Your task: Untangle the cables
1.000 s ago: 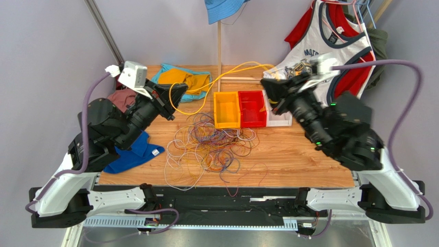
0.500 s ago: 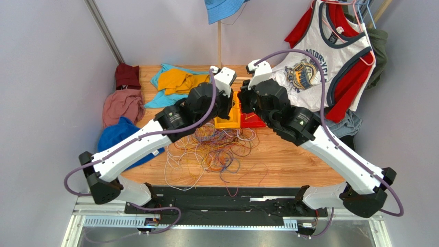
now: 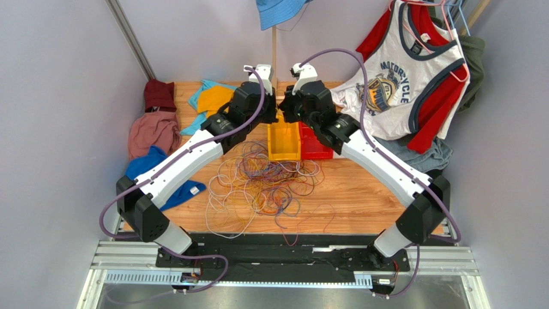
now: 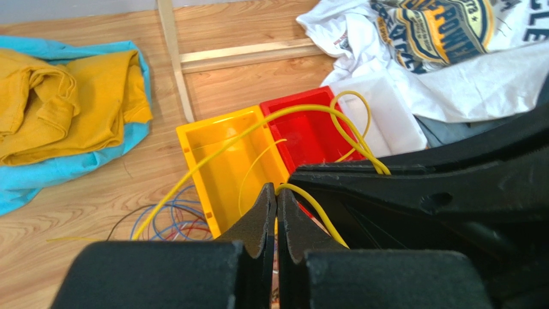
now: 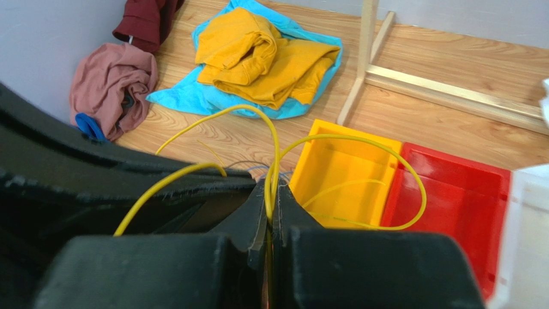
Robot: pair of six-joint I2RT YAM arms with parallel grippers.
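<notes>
Both my left pincer (image 4: 276,201) and right pincer (image 5: 270,193) are clenched on one yellow cable (image 5: 351,136), meeting over the yellow bin (image 3: 283,149) mid-frame, I judge to coil it inside.

Bright, even light, soft faint shadows

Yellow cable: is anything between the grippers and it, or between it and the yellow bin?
Nothing visible does. The left gripper and right gripper are both shut on the yellow cable, whose loops arch directly over the open yellow bin.
</notes>
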